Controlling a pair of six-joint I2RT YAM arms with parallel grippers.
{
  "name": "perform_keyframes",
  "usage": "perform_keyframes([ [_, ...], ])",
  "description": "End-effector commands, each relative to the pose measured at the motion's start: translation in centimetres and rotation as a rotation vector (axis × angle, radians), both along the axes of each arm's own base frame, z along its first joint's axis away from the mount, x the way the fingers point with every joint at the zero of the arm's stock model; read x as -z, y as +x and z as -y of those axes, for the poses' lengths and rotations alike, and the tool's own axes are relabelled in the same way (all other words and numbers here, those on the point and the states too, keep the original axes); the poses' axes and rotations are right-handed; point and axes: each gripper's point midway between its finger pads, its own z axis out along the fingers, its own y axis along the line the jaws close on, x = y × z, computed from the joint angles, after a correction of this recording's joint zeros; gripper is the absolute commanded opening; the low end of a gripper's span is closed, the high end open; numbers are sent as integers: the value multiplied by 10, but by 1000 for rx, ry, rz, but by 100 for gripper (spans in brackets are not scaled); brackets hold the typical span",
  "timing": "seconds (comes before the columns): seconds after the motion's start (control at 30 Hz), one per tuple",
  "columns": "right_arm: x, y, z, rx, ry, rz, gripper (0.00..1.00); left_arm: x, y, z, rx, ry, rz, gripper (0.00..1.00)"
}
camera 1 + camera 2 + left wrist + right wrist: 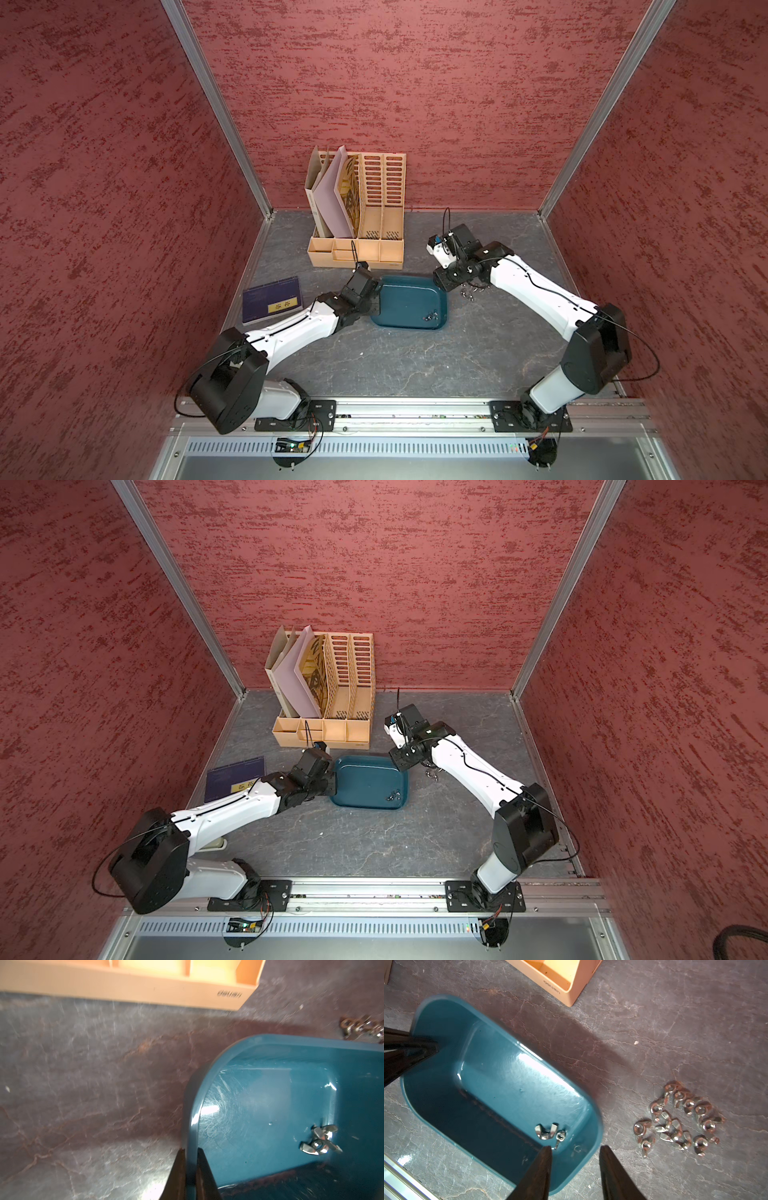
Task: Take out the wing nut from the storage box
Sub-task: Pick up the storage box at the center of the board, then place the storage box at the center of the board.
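Tool, right (575, 1151): jaws part open, nothing between them; it hangs over the storage box's end wall nearest the heap of loose nuts, one finger over the box floor, the other over the rim.
Tool, left (190, 1153): jaws closed tight on the rim of the storage box (409, 286), at the end opposite the nuts; it holds that end.
Wing nuts in box (549, 1131): two, small and silvery, touching or nearly so, on the box floor close to the corner beside the right tool; seen in both top views (394, 796).
Bearing from right tool: just ahead of the inner fingertip (546, 1152), inside the box; well apart from the left tool, at the far end of the floor.
Long axis: the larger nut's wings run roughly crosswise to the right tool's fingers; the smaller one's lie is too small to tell.
Nearer arm: right, by my judgement.
Heap on desk (679, 1120): wing nuts already outside the box, beside its end wall.
Desk (415, 365): grey, stone-patterned.
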Motion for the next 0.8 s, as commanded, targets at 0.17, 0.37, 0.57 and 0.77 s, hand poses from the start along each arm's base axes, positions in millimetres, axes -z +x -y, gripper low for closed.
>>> perform_keyframes([
  [0.17,8,-11,-2,8,-41,4,43,-12,18,-6,-144,54,4,0],
  [0.37,9,-5,7,109,-78,-37,44,-6,-1,-2,-184,11,-189,0],
  [0.57,21,-4,34,265,-118,-67,47,3,-25,1,-226,-71,-311,1],
  [0.77,40,3,31,252,-126,-83,47,14,-31,2,-242,-74,-360,9],
])
